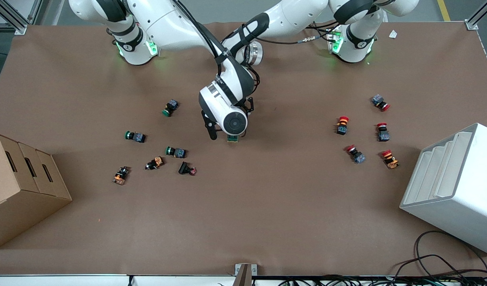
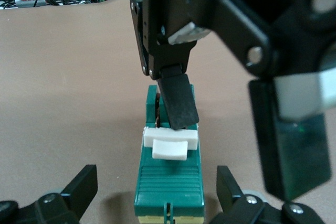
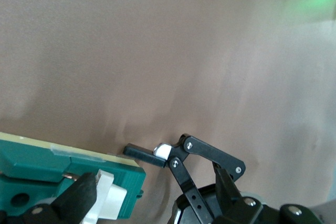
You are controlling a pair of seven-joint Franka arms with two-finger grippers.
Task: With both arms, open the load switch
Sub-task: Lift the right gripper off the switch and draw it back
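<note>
The load switch (image 2: 169, 174), a dark-green block with a white lever (image 2: 170, 142), lies on the brown table mid-way between the arms' ends, mostly covered by both hands in the front view (image 1: 232, 138). My left gripper (image 2: 156, 181) is open and straddles the switch's end, with a gap between each fingertip and the green sides. My right gripper (image 1: 221, 133) is open too. One of its fingers (image 2: 178, 100) rests on the white lever, and its other finger (image 2: 289, 145) hangs free beside the switch.
Green and orange push buttons (image 1: 175, 151) lie scattered toward the right arm's end, and red-capped ones (image 1: 342, 125) toward the left arm's end. A cardboard box (image 1: 20, 186) and a white rack (image 1: 454, 186) stand at the table's two ends. Cables (image 1: 438, 266) trail at the front edge.
</note>
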